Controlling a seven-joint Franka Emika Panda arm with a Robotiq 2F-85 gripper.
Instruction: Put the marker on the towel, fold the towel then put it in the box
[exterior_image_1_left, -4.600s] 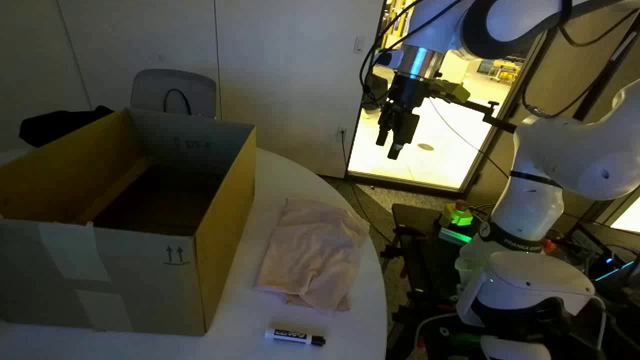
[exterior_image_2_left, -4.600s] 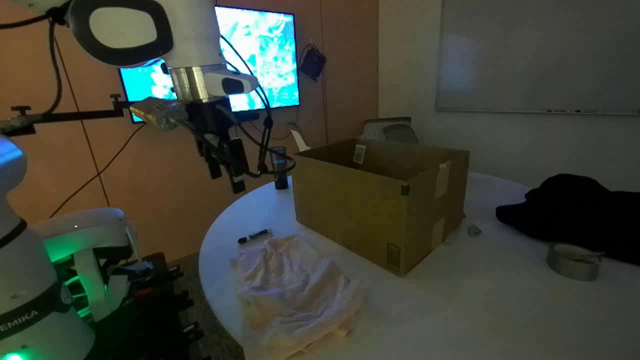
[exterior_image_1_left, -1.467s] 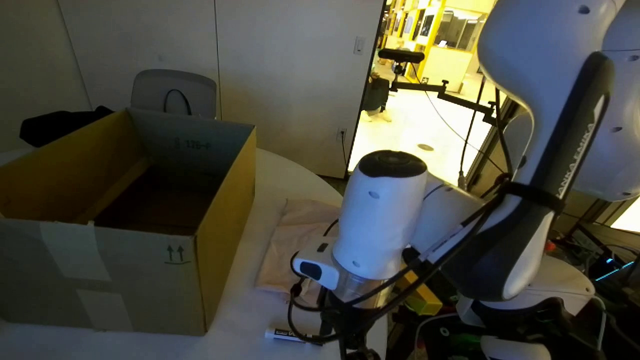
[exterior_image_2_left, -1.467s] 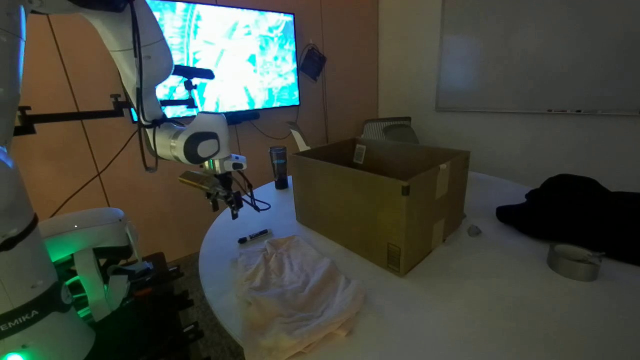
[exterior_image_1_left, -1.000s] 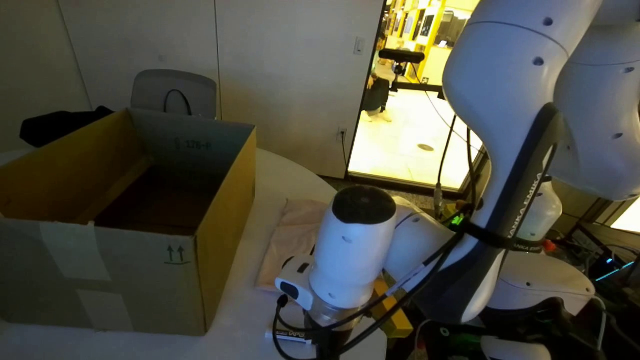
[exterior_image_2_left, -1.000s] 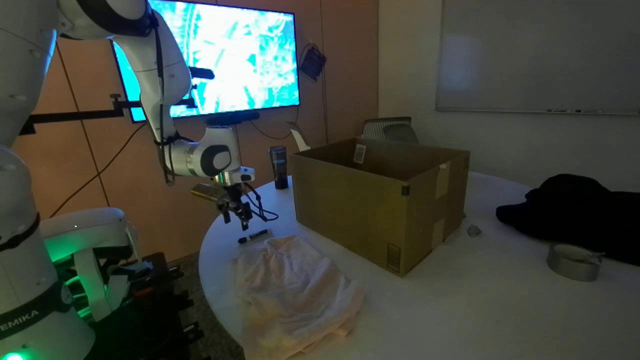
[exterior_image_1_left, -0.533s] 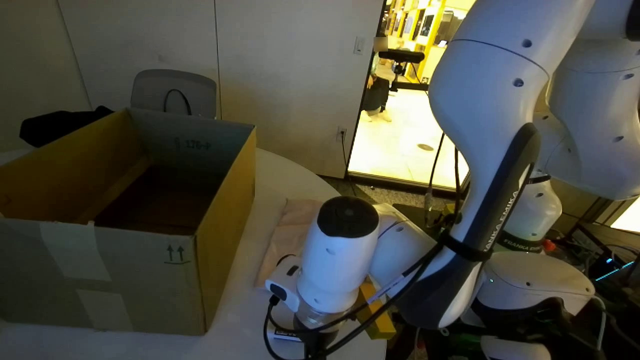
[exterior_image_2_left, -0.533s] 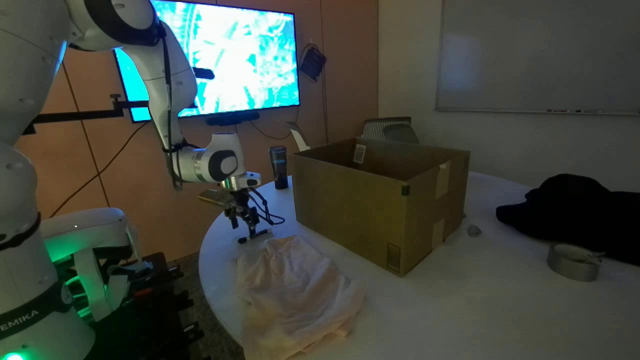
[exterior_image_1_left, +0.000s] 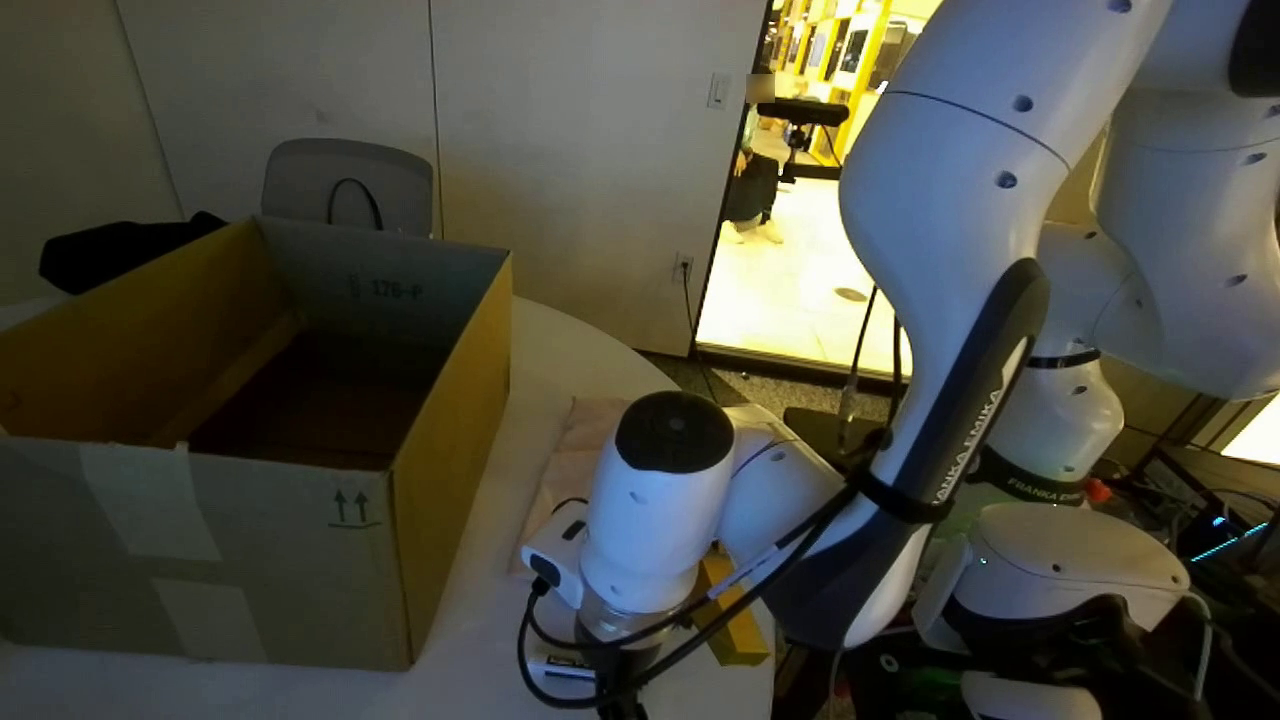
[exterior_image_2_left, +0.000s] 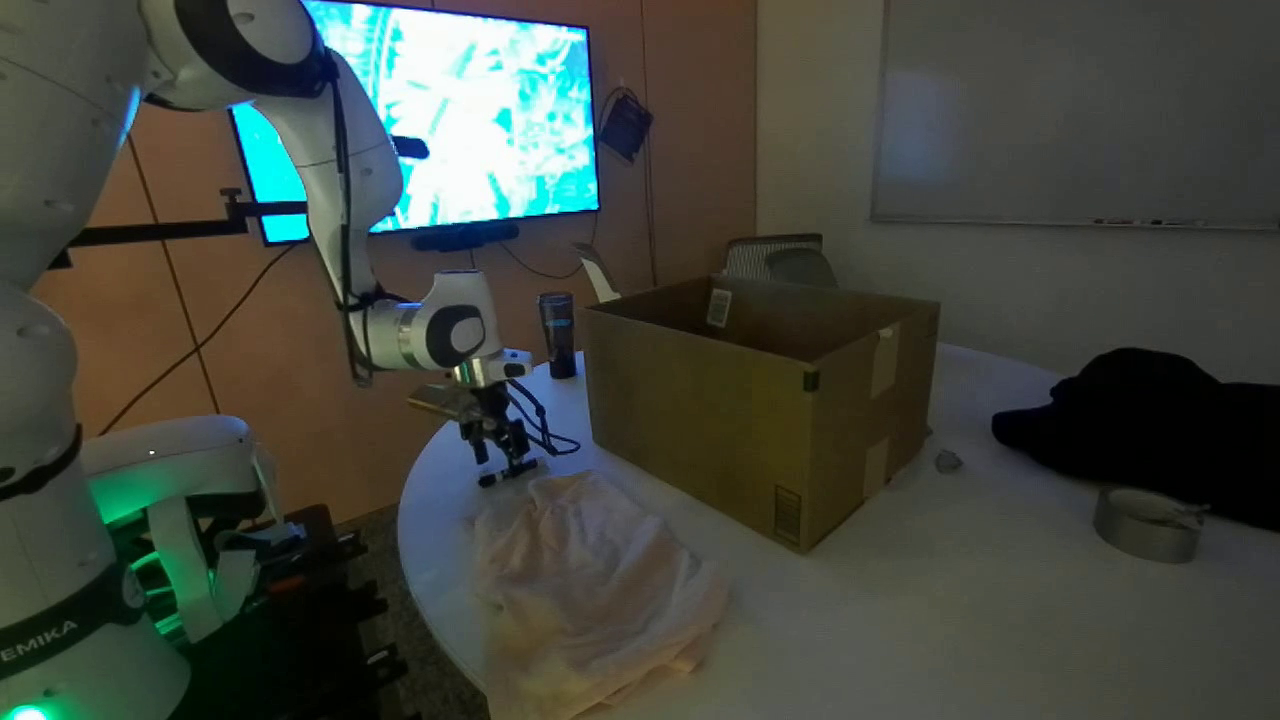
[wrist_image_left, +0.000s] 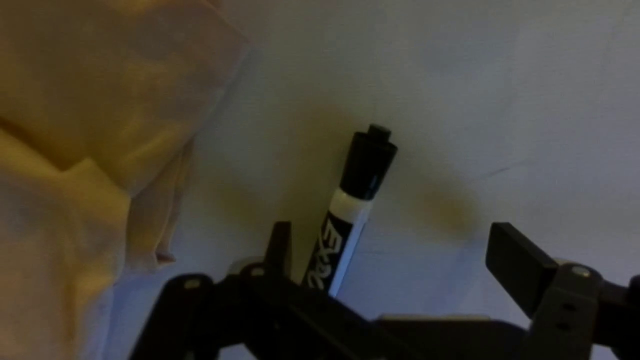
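The marker (wrist_image_left: 354, 202), white with a black cap and dark label, lies on the table beside the towel. It also shows in both exterior views (exterior_image_1_left: 568, 667) (exterior_image_2_left: 512, 473), partly hidden by the arm and gripper. My gripper (wrist_image_left: 390, 245) is open low over the marker, which lies between the fingers, nearer the left one in the wrist view. In an exterior view the gripper (exterior_image_2_left: 500, 460) is just above the marker. The wrinkled pale pink towel (exterior_image_2_left: 600, 590) lies flat at the table edge, also at left in the wrist view (wrist_image_left: 75, 100). The open cardboard box (exterior_image_2_left: 700, 420) stands beyond.
The round white table (exterior_image_2_left: 900, 620) also holds a dark tumbler (exterior_image_2_left: 558, 335), a grey tape roll (exterior_image_2_left: 1146, 525), a black cloth (exterior_image_2_left: 1150, 430) and a small grey scrap (exterior_image_2_left: 948, 461). The box's tall wall (exterior_image_1_left: 450, 480) stands close to the marker and towel.
From high beside the table, my gripper has come over the table and down to the marker, slowing over the last half second. Marker, towel and box have not visibly moved.
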